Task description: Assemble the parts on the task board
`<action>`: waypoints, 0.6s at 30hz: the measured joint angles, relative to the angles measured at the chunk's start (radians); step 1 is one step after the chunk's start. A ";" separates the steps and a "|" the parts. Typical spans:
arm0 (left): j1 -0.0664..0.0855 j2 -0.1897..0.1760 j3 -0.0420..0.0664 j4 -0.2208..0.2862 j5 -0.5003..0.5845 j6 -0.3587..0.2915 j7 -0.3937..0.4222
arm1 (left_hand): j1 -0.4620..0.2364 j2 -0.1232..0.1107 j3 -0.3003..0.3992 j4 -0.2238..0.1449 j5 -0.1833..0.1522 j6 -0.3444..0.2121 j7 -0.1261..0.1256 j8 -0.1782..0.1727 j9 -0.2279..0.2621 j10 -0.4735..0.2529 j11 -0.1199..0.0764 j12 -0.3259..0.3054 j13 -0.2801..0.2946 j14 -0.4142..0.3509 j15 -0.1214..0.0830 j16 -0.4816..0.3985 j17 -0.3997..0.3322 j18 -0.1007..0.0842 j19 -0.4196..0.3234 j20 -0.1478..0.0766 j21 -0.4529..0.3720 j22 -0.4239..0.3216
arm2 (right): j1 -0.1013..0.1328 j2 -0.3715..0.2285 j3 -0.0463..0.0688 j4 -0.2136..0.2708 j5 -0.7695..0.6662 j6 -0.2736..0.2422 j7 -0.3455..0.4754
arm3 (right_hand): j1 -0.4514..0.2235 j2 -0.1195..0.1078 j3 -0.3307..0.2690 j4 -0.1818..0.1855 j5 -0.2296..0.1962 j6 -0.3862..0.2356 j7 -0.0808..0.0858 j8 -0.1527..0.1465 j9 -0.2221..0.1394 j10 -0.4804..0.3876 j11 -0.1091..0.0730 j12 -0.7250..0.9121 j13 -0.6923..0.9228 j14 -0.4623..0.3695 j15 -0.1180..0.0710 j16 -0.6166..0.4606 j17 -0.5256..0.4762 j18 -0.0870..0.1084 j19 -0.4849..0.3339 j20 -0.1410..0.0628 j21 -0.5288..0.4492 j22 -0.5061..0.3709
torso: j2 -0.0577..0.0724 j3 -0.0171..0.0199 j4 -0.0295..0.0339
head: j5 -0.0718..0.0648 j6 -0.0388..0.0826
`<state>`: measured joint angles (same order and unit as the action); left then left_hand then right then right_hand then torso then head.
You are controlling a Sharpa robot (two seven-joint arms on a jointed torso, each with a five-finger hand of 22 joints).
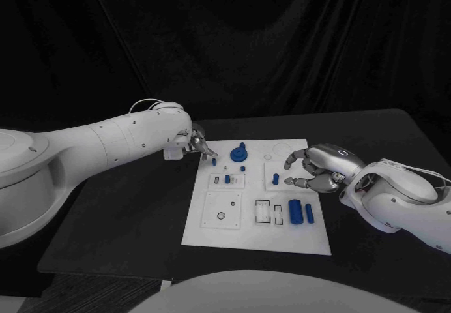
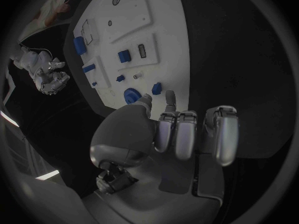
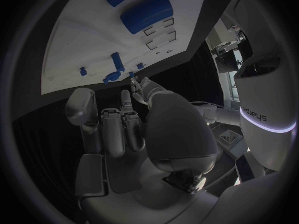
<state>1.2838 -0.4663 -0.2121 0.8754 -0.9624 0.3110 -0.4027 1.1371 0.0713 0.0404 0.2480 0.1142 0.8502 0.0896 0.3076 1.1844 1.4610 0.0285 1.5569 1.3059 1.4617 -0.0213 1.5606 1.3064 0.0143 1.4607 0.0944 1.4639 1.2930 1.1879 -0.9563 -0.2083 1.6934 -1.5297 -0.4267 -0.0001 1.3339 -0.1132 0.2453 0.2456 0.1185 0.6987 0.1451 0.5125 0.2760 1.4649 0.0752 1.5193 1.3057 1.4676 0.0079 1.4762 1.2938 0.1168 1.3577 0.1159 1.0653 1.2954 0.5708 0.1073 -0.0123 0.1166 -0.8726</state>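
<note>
You have one white board [image 1: 255, 225] lying flat in the middle of the black table [image 1: 122, 222], and several small blue pieces on it. On the board, count one round blue disc with an upright peg [image 1: 240, 154] near the far edge, two blue cylinders [image 1: 295, 212] lying side by side near the right edge, and a few tiny blue pegs [image 1: 242, 168] between them. Your left hand [image 1: 195, 145] sits at the board's far left corner, fingers curled, nothing visibly held. Your right hand [image 1: 315, 171] hovers at the board's right edge, fingers apart and empty.
</note>
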 measured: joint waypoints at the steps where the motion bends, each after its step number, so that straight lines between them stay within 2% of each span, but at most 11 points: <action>1: -0.001 0.001 0.000 -0.001 -0.001 0.000 0.001 | 0.000 0.000 0.000 0.000 0.000 0.000 0.000 0.000 0.000 0.000 0.000 0.000 0.000 0.000 0.000 0.000 0.000 0.000 0.000 0.000 0.000 0.000 | 0.000 0.000 0.000 0.000 0.000 0.000 0.000 | 0.000 0.000 0.000 0.000 0.000 0.000 0.000 0.000 0.000 0.000 0.000 0.000 0.000 0.000 0.000 0.000 0.000 0.000 0.000 0.000 0.000 0.000 | 0.000 -0.0002 0.0000 | 0.000 0.000; 4: -0.003 0.004 0.000 -0.003 -0.002 0.002 0.003 | 0.000 0.000 0.000 0.000 0.000 0.000 0.000 0.000 0.000 0.000 0.000 0.000 0.000 0.000 0.000 0.000 0.000 0.000 0.000 0.000 0.000 0.000 | 0.000 0.002 0.000 -0.002 0.000 0.001 -0.001 | 0.000 0.000 0.000 0.000 0.000 0.000 0.000 0.000 -0.001 0.000 0.000 0.000 0.000 0.000 0.000 0.000 0.000 0.000 0.000 0.000 0.000 0.000 | 0.000 -0.0009 0.0000 | -0.002 0.000; 5: -0.003 0.005 0.000 -0.003 -0.002 0.002 0.004 | 0.008 -0.008 0.000 0.000 0.000 0.000 0.000 0.000 -0.001 0.000 0.000 0.000 0.000 0.000 0.000 0.000 0.000 0.000 0.000 0.000 0.000 0.000 | 0.000 0.002 0.000 -0.002 0.000 0.001 -0.001 | 0.000 0.000 0.000 0.000 0.000 0.000 0.000 0.000 -0.001 0.000 0.000 0.000 0.000 0.000 0.000 0.000 0.000 0.000 0.000 0.000 0.000 0.000 | 0.000 -0.0012 0.0000 | -0.002 0.000; 18: -0.004 0.012 0.000 -0.007 -0.005 0.007 0.012 | 0.008 -0.008 0.000 0.000 0.000 0.000 0.000 -0.001 0.000 0.000 0.000 0.000 0.000 0.000 0.000 0.000 0.000 0.000 0.000 0.000 -0.001 0.000 | 0.000 0.011 0.000 -0.009 0.000 0.007 -0.004 | 0.000 0.000 0.000 0.000 0.001 0.000 0.000 0.000 -0.004 0.000 0.000 0.000 0.000 0.000 0.000 0.000 0.000 0.000 -0.006 -0.005 0.000 0.000 | 0.000 -0.0009 -0.0006 | -0.003 0.000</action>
<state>1.2799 -0.4544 -0.2121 0.8680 -0.9674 0.3184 -0.3911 1.1446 0.0637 0.0404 0.2481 0.1142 0.8502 0.0896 0.3070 1.1839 1.4610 0.0285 1.5569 1.3059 1.4617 -0.0213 1.5606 1.3064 0.0143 1.4607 0.0944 1.4634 1.2930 1.1879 -0.9458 -0.2080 1.6841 -1.5297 -0.4196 -0.0042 1.3340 -0.1131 0.2453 0.2456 0.1196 0.6987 0.1451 0.5125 0.2722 1.4649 0.0752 1.5193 1.3057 1.4676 0.0079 1.4762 1.2938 0.1167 1.3522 0.1107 1.0648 1.2954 0.5704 0.1064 -0.0128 0.1131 -0.8726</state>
